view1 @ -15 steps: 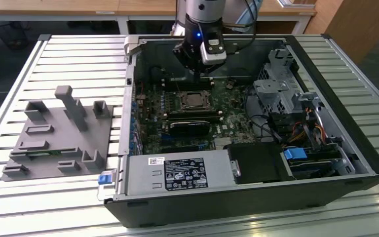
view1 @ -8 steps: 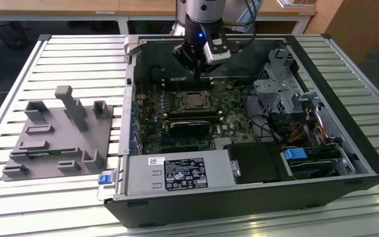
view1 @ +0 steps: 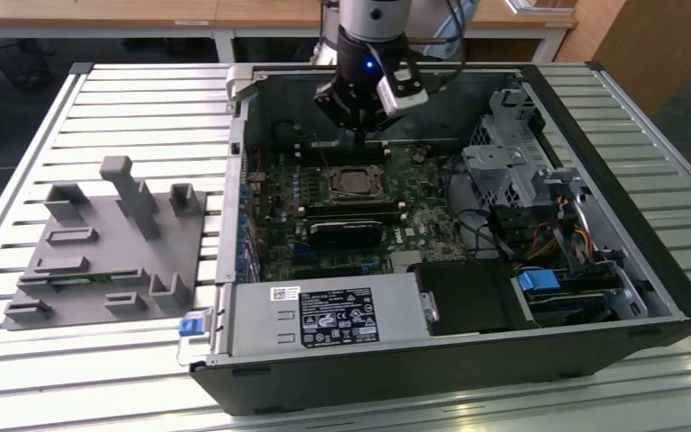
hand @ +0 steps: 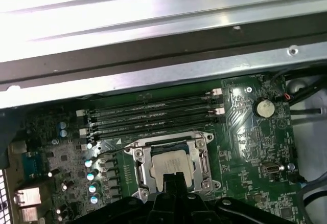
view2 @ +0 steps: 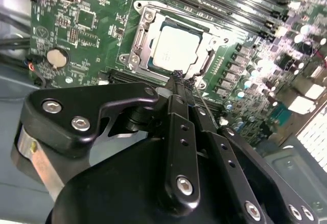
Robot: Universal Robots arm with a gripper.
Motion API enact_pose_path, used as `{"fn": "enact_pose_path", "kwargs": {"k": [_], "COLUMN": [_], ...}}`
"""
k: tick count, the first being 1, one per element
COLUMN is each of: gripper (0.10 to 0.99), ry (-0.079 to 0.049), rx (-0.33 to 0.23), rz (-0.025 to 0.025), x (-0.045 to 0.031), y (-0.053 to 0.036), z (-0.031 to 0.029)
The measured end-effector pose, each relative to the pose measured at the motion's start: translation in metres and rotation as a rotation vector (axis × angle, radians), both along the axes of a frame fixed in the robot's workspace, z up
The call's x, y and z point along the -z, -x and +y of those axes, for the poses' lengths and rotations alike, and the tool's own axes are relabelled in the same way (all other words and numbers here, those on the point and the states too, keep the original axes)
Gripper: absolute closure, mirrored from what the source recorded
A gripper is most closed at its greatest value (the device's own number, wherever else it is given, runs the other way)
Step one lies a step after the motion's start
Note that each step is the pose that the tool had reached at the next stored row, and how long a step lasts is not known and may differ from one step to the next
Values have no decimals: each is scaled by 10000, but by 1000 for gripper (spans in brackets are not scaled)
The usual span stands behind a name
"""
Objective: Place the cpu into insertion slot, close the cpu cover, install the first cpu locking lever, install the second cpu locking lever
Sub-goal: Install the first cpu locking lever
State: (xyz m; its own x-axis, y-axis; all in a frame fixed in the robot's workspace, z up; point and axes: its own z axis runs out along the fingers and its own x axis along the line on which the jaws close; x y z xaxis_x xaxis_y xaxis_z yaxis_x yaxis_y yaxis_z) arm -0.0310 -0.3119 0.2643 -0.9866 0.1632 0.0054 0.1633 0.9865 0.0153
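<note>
Near to far, exterior view first: grey slatted surface (view1: 105, 378) carries an open black computer case (view1: 442, 378). Closest part inside is the power supply (view1: 321, 319) with a white printed label; the print is too small to read. To the exterior view's left, on the surface, a grey fixture block (view1: 105, 252) with upright posts.

Deeper in the case, the green motherboard (view1: 321, 216). A black heatsink block (view1: 345, 236) lies just nearer than the socket. The cpu (view2: 176, 47) sits in the insertion slot (view2: 140, 42): pale metal top visible, silver frame around its edges in both wrist views. Faint marking on the chip lid, not legible.

End effector (view2: 179, 78) hangs over the far edge of the socket, tips near the frame. Fingers (view2: 176, 132) appear pressed together, no gap between them, nothing visibly pinched. Whether the tip touches the frame: cannot tell.

Progress, as a judgement: step one done, chip seated. The cover frame looks folded down over the chip rim, so step two is likely done as well. A thin wire lever (view2: 207, 106) runs alongside the socket near the fingertips; whether either lever is latched is not resolvable. The lever steps are probably what is left.

Beyond the socket: long black memory slots (hand: 153, 114), a coin cell (hand: 264, 108), then the case wall.
</note>
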Motion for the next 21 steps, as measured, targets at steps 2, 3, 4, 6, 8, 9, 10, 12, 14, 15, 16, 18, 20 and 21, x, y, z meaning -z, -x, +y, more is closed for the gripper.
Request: {"fn": "enact_pose_path", "kwargs": {"k": [2, 3, 4, 6, 8, 9, 10, 12, 14, 15, 16, 18, 20, 21], "gripper": [980, 980, 980, 980, 980, 980, 980, 980, 980, 980, 980, 980, 980, 980], "ry": [0, 0, -1, -4, -13, -29, -45, -83, -124, -146, -175, -307, -468, -477], "rx": [-246, -355, -453, -675, -764, -773, -775, -775, -775, -776, -775, -773, -772, -773], "rz": [-1, -3, -7, -26, -44, -56, -65, -86, -132, -164, -196, -243, -271, -278], "x": [0, 0, 1, 2, 2, 2, 3, 4, 4, 4, 4, 4, 5, 7], "y": [0, 0, 0, -1, 4, 16, 31, 66, 122, 154, 186, 233, 266, 279], "z": [0, 0, 0, 0, 0, -1, 0, 0, 0, 0, 0, 0, 0, 0]}}
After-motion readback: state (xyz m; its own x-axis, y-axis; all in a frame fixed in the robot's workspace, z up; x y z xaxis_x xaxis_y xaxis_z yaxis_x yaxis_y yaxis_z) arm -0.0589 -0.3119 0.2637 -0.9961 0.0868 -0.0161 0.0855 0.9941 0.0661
